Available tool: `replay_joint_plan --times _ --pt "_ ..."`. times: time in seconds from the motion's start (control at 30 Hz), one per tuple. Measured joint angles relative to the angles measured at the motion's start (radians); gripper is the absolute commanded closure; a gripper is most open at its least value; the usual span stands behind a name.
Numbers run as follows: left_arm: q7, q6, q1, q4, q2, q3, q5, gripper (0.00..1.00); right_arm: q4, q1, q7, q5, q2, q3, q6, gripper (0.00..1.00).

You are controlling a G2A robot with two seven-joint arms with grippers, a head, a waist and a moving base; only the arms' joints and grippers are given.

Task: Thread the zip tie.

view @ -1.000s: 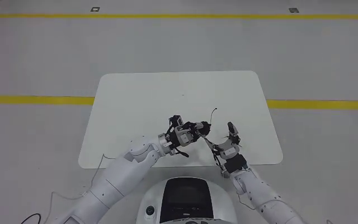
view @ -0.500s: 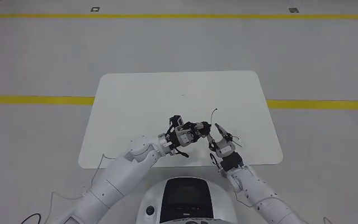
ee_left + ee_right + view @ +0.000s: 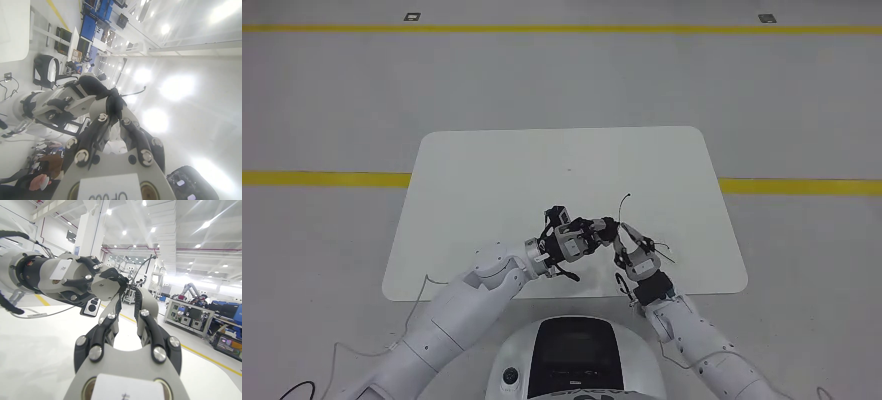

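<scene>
A thin black zip tie (image 3: 623,207) is held above the white table (image 3: 542,170) near its front middle, its free end curving upward. My left gripper (image 3: 604,232) is shut on the tie's lower part; in the left wrist view the strap (image 3: 132,93) sticks out past the closed fingertips (image 3: 115,108). My right gripper (image 3: 628,240) stands open just to the right, tip to tip with the left one. In the right wrist view its ribbed fingers (image 3: 141,298) have a gap between them, and the left gripper (image 3: 113,283) with the tie (image 3: 146,265) sits just beyond.
The table top (image 3: 37,342) under both grippers is bare white, with its front edge close below the arms. Yellow floor lines (image 3: 322,178) run past the table. Workbenches (image 3: 189,311) stand far off in the room.
My right gripper has swung left and closed in on the left gripper's tip and the zip tie. The left gripper has held still with the tie.
</scene>
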Motion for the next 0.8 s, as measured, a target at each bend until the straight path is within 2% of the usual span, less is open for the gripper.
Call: replay_joint_plan --times 0.23,0.27,0.8 --pt "0.000 0.000 0.000 0.000 0.000 0.000 0.000 1.00 0.002 -0.003 -0.003 -0.010 -0.006 0.009 0.000 0.96" --pt "0.000 0.000 0.000 0.000 0.000 0.000 0.000 1.00 0.002 -0.004 -0.003 -0.011 -0.006 0.011 0.000 1.00" --pt "0.000 0.000 0.000 0.000 0.000 0.000 0.000 1.00 0.008 -0.012 -0.007 -0.033 -0.017 0.031 -0.012 1.00"
